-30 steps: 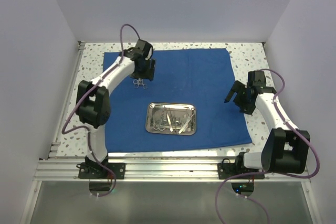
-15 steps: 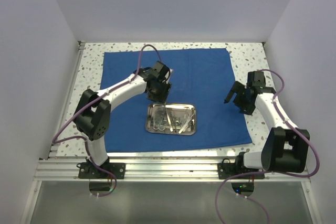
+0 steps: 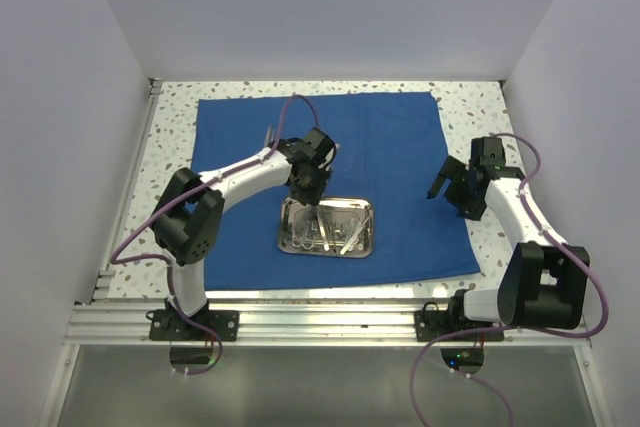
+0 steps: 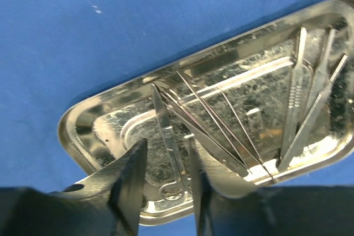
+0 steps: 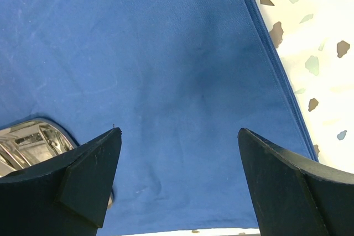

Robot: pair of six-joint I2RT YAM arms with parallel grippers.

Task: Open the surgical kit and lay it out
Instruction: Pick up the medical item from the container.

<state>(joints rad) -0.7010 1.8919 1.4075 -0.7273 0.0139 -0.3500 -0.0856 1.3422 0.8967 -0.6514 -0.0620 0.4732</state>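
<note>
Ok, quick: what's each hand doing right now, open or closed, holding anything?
Left hand: open, holding nothing, fingers either side of a steel tool in the tray.
Right hand: open wide, empty, over the blue cloth.

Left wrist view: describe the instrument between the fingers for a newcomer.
On the royal-blue cloth sits a shiny rectangular steel tray. At its end nearest the left gripper lies a flat tapering steel instrument. Unlike the thin crossed pair beside it, it is scissor-like, ending in two finger loops.
</note>
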